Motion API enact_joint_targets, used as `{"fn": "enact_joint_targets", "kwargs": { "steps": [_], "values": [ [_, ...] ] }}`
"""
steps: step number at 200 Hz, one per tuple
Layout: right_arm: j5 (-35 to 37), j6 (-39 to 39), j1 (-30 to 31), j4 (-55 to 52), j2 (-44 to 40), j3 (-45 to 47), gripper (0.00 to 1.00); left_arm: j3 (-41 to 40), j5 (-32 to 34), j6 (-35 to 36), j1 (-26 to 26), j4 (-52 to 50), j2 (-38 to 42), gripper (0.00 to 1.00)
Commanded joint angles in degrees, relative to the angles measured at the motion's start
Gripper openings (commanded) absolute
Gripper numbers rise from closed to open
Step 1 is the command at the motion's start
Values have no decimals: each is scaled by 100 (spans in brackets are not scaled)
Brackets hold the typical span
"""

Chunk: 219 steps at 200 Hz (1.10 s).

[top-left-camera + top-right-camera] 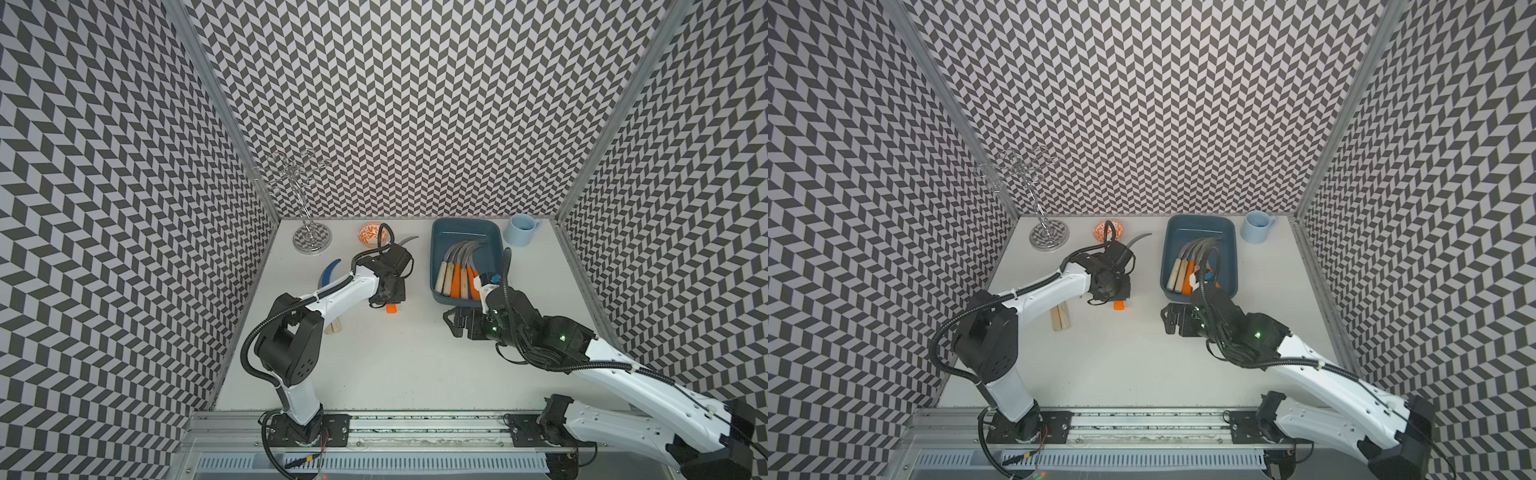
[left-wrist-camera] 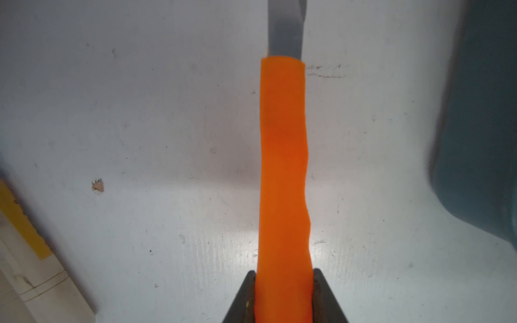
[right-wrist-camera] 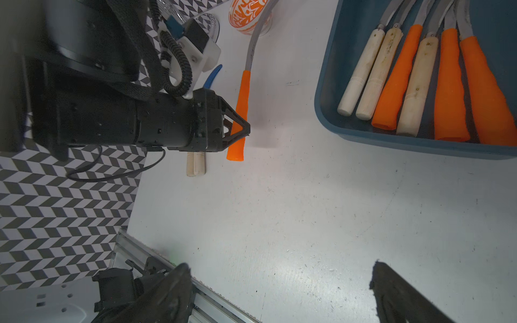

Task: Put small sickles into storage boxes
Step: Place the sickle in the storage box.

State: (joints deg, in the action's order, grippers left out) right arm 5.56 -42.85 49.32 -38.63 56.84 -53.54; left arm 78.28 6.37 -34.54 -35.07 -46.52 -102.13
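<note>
Right gripper sits nearest, jaws spread wide with nothing between them, over bare table just short of the teal storage tray. Two wooden-handled sickles lie side by side beneath the left arm, one with a blue blade. Left gripper is clenched on the butt half of the handle of an orange-handled sickle, left of the tray; whether this sickle is clear of the table cannot be told. The tray holds six sickles, three wooden handles and three orange, butts at the near end, blades curving toward the far wall. Along the far edge stand an orange-patterned bowl, a light blue mug and a chrome wire stand.
</note>
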Motion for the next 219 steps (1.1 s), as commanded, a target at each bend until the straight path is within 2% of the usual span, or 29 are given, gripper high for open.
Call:
{"fn": "enact_joint_targets", "kwargs": {
  "steps": [1, 138, 193, 219],
  "values": [
    [-138, 213, -167, -53, -3, -291, 100, 550, 8, -70, -133, -320, -202, 0],
    [-605, 995, -1519, -583, 27, -561, 100, 4006, -288, -170, -694, -1266, -2175, 0],
    [-740, 1195, -1923, -775, 73, -580, 100, 4988, -556, -336, -903, -1231, -3047, 0],
    [-818, 1238, -2069, -810, 31, -520, 100, 5200, -663, -366, -998, -1036, -3332, 0]
  ]
}}
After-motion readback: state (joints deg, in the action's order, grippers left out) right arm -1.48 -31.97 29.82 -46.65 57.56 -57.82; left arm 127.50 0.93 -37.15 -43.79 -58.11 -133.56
